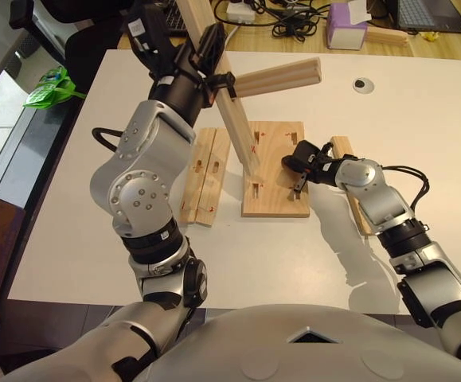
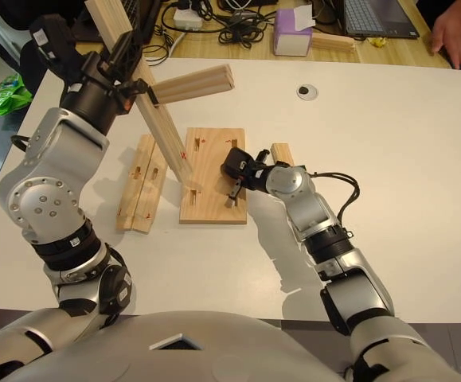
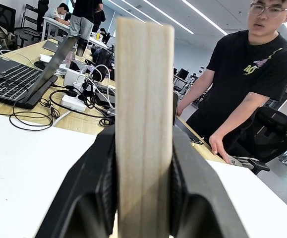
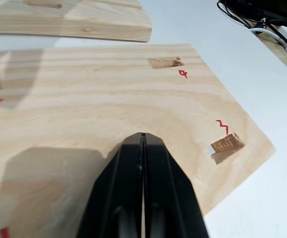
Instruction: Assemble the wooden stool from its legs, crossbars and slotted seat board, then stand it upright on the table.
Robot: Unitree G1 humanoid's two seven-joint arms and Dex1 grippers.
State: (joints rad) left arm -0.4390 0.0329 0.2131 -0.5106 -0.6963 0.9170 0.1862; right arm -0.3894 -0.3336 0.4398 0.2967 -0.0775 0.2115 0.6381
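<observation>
Left gripper (image 1: pixel 201 64): we see it raised over the far left of the table (image 1: pixel 421 143), its two fingers clamped on the upper part of a wooden leg (image 1: pixel 238 131).
Held leg: it tilts, upper end far and left, lower end in the air above the left half of the seat board (image 1: pixel 274 203), not yet in a slot.
Crossbar (image 1: pixel 282 77): already joined to the held leg near the gripper, it sticks out to the right, above the table.
Right gripper (image 4: pixel 142 139): fingers pressed together with nothing between them, tips resting on the right part of the seat board; we judge it is steadying the board.
Seat board: flat on the table at centre, slots facing up. The two slots on its right side (image 4: pixel 165 62) hold no leg.
Loose pieces: two slotted bars (image 1: pixel 206 175) lie side by side just left of the board. Another bar (image 1: pixel 341 146) lies just right of it, partly under the right arm.
Done so far: one leg-and-crossbar joint.
Left to do: we judge most of it, namely seating this leg, fitting the other pieces, then standing the stool upright.
</observation>
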